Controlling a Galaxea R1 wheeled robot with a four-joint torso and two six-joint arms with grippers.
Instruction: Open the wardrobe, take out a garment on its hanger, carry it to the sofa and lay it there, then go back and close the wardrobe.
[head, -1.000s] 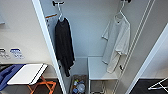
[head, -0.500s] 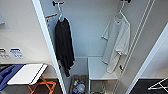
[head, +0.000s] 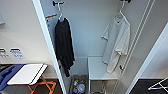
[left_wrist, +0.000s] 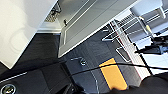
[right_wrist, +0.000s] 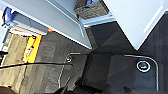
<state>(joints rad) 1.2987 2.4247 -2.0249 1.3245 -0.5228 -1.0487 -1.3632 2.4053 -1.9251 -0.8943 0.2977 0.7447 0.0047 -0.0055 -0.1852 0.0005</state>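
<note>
Doors of the wardrobe (head: 47, 37) stand swung wide, so the opening step looks done and the inside is laid bare to the head camera. The garment (head: 117, 45) hangs at the right of the interior, its hanger (head: 120, 12) hooked on a dark peg near the top, which keeps the shirt off the low white shelf (head: 100, 70) just under its hem. A black top (head: 63, 45) hangs well apart on the left from its own peg, and a basket (head: 78, 85) of small items sits on the wardrobe floor between the two. Outside the left door a white folding table (head: 27, 73) with orange legs stands near the wall. The wrist views look down at dark wood planks, the door edges and the robot's base, which suggests both arms hang low beside the body, not reaching in. Whether either gripper is spread or pressed together cannot be told. Judging by this, the shirt has yet to be lifted off.
</note>
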